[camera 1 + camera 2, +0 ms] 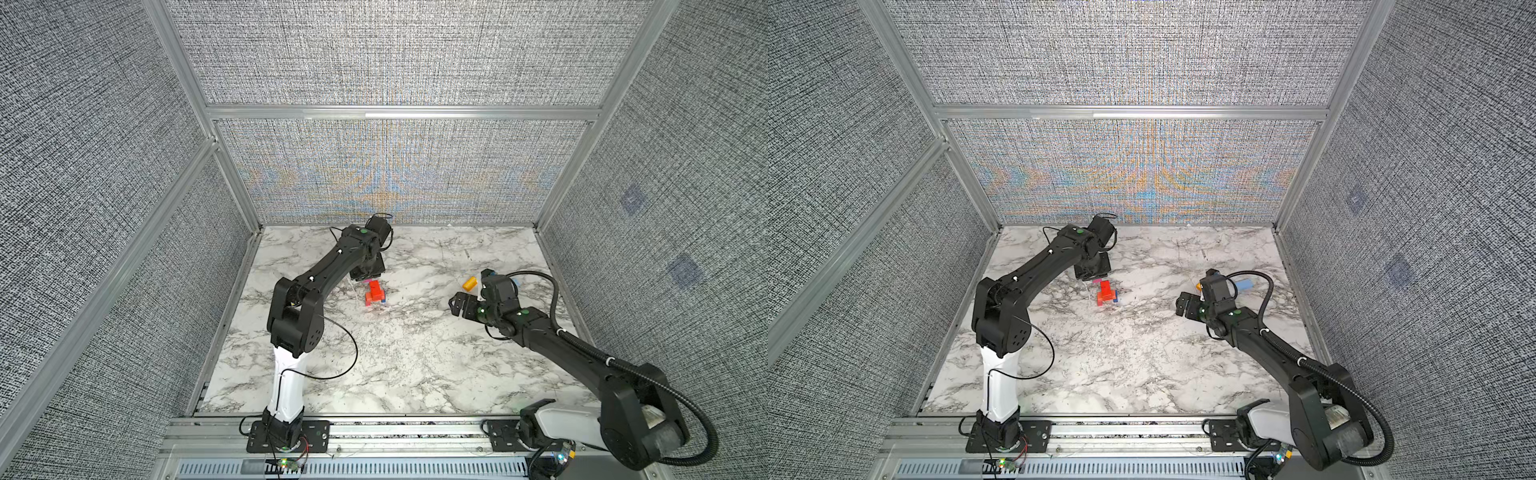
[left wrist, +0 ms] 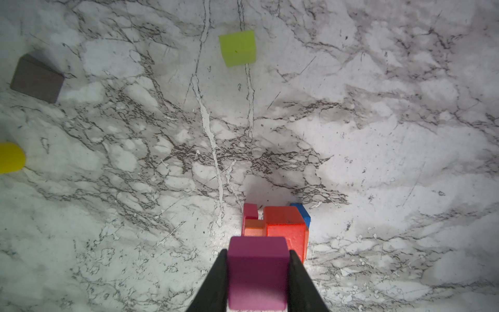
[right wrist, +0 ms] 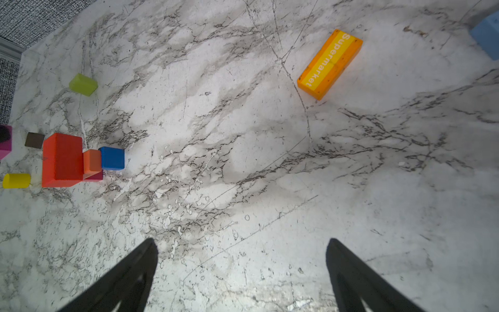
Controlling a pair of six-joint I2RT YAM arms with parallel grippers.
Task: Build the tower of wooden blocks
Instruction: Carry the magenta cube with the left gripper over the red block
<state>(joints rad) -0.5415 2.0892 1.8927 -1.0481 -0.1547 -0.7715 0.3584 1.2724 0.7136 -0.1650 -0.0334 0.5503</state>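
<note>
A white table point(image 1: 415, 353) with grey marble veining sat inside a booth of grey woven walls point(image 1: 395, 54) on aluminium rails. A little left of centre in both top views I saw the stack point(image 1: 375, 293), low and short. Its red block point(image 3: 63, 159) stood upright and rose highest. A small orange block point(image 3: 92, 160) sat against the red block's side, a blue cube point(image 3: 112, 158) sat just beside that, and a dark pink piece point(image 3: 95, 176) showed beneath them.

My left pincer point(image 2: 258, 252) pointed down, clenched on a pink cube point(image 2: 256, 272) held squarely between both fingers. It hung just beside the stack's top, on the near side. I could not tell whether cube and stack touched. My right pincer point(image 3: 241, 240) was spread wide, holding nothing, over bare table well apart from the stack.

Near it an orange brick point(image 3: 330, 64) lay flat, its long axis slanted to the table's edges. White lettering along its yellow stripe read "Supermarket". A light blue block point(image 3: 487, 35) lay close by. A lime cube point(image 2: 238, 48), a brown block point(image 2: 37, 78) and a yellow cylinder point(image 2: 10, 157) on its side lay loose around the stack.
</note>
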